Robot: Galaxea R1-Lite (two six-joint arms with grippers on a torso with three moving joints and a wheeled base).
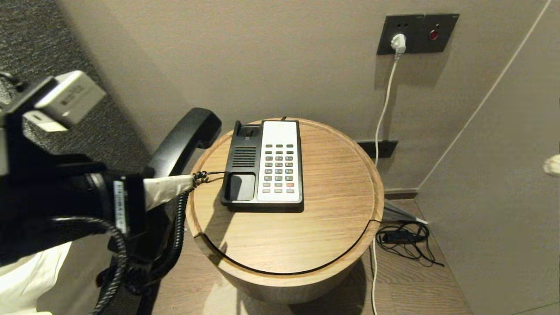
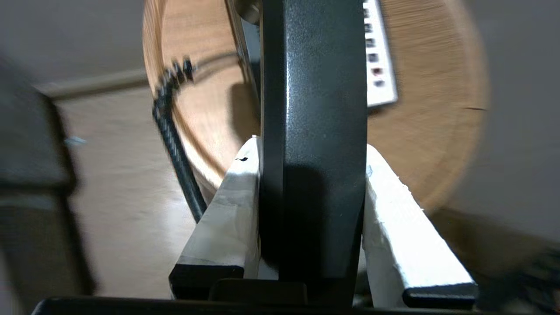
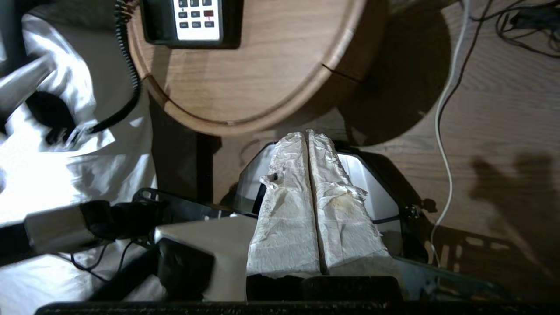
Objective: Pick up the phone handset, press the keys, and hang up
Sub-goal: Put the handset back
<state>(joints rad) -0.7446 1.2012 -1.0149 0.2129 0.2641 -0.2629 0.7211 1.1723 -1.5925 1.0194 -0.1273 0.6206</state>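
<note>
Here, head view: round wooden bench (image 1: 306,236) centre frame against a beige wall, wood floor under it. Phone base (image 1: 262,164) sits on it, keys (image 1: 278,168) facing up. Left hand (image 1: 175,188) at left edge clamps the phone handset (image 1: 186,140), held off the cradle.
Left wrist: handset (image 2: 315,131) pinched between white pads (image 2: 227,210).
Right wrist: right hand (image 3: 309,135) closed on nothing, raised beside the bench (image 3: 262,87).

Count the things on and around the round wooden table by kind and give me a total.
Phone handset, lifted off the base in the left gripper: 1
Phone base with keys: 1
Coiled cord: 1
Round wooden table: 1
White wall plug: 1
Black cable bundle on the floor: 1
Total: 6
</note>
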